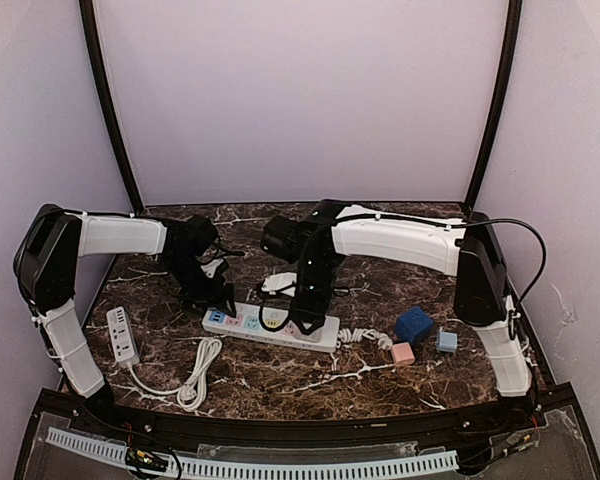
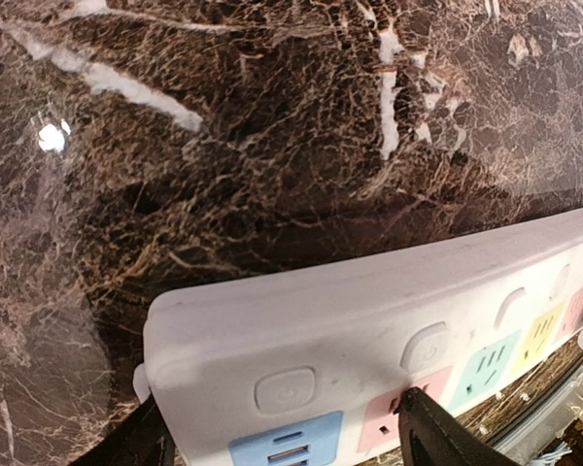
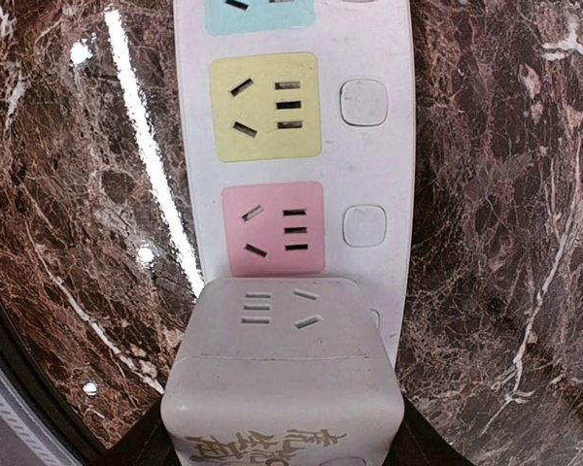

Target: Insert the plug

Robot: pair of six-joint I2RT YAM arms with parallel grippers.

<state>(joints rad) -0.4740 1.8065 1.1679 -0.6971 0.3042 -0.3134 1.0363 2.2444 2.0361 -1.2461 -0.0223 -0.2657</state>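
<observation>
A long white power strip (image 1: 270, 328) with blue, pink, teal and yellow sockets lies across the middle of the table. My right gripper (image 3: 282, 442) is shut on the plug (image 3: 282, 359), a white cube adaptor with gold lettering. It holds the plug over the strip's end, right beside the pink socket (image 3: 273, 229) and the yellow socket (image 3: 265, 106). My left gripper (image 2: 282, 416) stands open astride the strip's other end (image 2: 369, 320). One fingertip (image 2: 420, 413) is at a pink socket there, and the other finger (image 2: 141, 442) is beside the strip's end. In the top view both grippers (image 1: 218, 300) (image 1: 305, 316) are down on the strip.
A second, small white power strip (image 1: 122, 333) with its coiled cord (image 1: 195, 375) lies at the front left. A dark blue cube (image 1: 413, 325), a pink cube (image 1: 402, 353) and a light blue cube (image 1: 447, 341) sit at the right, past the long strip's cord (image 1: 362, 337).
</observation>
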